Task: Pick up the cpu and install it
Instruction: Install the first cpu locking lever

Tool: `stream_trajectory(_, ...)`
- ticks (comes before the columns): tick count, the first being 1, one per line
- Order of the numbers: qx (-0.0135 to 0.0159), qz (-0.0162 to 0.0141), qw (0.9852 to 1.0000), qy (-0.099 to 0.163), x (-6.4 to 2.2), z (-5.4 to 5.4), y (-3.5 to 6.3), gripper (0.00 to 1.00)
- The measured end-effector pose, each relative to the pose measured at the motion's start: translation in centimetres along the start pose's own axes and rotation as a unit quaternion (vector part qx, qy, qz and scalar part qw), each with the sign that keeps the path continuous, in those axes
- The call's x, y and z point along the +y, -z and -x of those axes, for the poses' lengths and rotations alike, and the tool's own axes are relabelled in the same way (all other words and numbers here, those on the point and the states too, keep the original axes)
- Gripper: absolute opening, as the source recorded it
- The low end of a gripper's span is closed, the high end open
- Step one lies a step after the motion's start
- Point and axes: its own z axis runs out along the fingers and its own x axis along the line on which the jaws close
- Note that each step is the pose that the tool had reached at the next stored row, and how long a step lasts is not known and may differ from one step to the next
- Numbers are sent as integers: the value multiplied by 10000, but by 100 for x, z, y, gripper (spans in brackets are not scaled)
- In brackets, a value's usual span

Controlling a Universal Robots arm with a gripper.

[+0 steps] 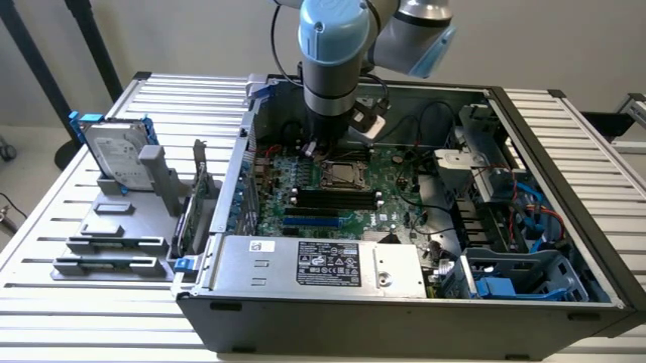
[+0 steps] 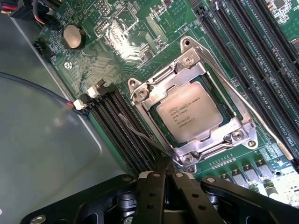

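1. The gripper [image 2: 164,175] hung inside the open computer case [image 1: 404,302], its fingers drawn fully together with nothing between them; it held no part.
2. The cpu [image 2: 189,116] lay just ahead of the fingertips, seated in the socket [image 2: 194,109] on the motherboard [image 1: 394,208], framed by the metal retention bracket [image 2: 140,93]. From how it lay, the chip looked already placed, though I could not tell whether the latch lever was locked.
3. Risk, as I judged it: the fingertips stood very close to the bracket edge and to the memory slots [image 2: 121,135] beside it. A small sideways slip could have scraped the slots or snagged the socket's bent metal lever that stuck out there.
4. A downward push off-centre might have tilted the chip in its seat and bent contacts underneath; that was a guess, since the underside was hidden.
5. Going left to right in the exterior view: a grey holder [image 1: 126,227] carrying a hard drive with blue rails [image 1: 113,155] stood well off to the gripper's side, outside the case; then the case wall; then the board below the arm [image 1: 333,53]; then cables and a blue drive cage [image 1: 504,283] on the far side.
6. Everything rested on a slatted metal table [image 1: 60,302]. The wall behind was plain and pale, with a dark stand leg leaning across it.
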Motion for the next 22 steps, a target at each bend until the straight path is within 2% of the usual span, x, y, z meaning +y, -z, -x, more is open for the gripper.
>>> stream_trajectory(6,-14,9,10000,-7,-5,-8,-9,11)
stream_trajectory(13,-66,46,10000,-5,15,-17,-23,11)
stream_trajectory(22,-98,69,9999,-2,53,-51,-39,11)
